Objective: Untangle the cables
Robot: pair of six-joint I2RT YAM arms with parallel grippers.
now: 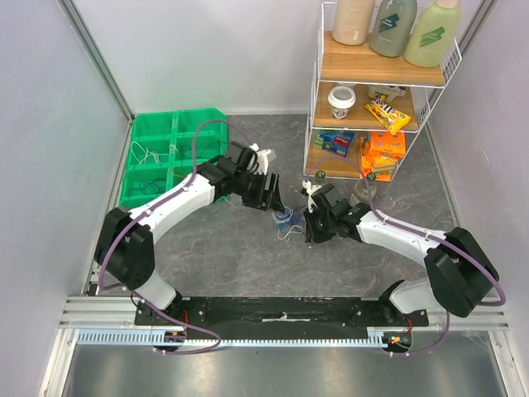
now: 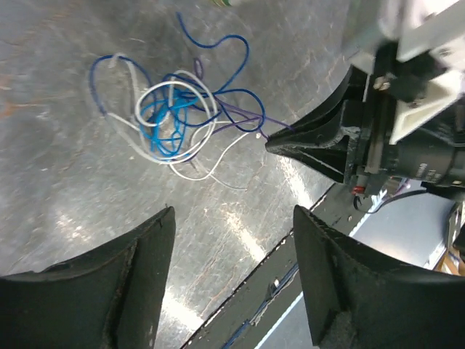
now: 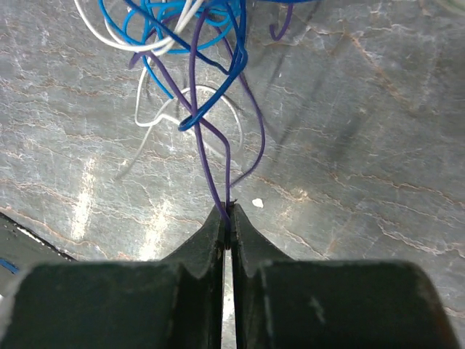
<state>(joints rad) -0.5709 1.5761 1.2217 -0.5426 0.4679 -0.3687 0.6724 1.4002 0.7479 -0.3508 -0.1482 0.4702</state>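
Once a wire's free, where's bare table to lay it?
Bare table lies between the cables and the arm bases, and behind the cables between green bin and rack. Crowded right around the tangle.

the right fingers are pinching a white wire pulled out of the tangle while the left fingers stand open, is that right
Not quite: the right fingers pinch a purple wire, not a white one, as the right wrist view shows. It leads out of the tangle, and the left fingers stand open.

The grey marbled tabletop (image 3: 363, 145) shines glossy; the cables (image 2: 171, 116) look smooth, plastic-coated; the black fingers (image 2: 109, 291) are matt, faintly grainy
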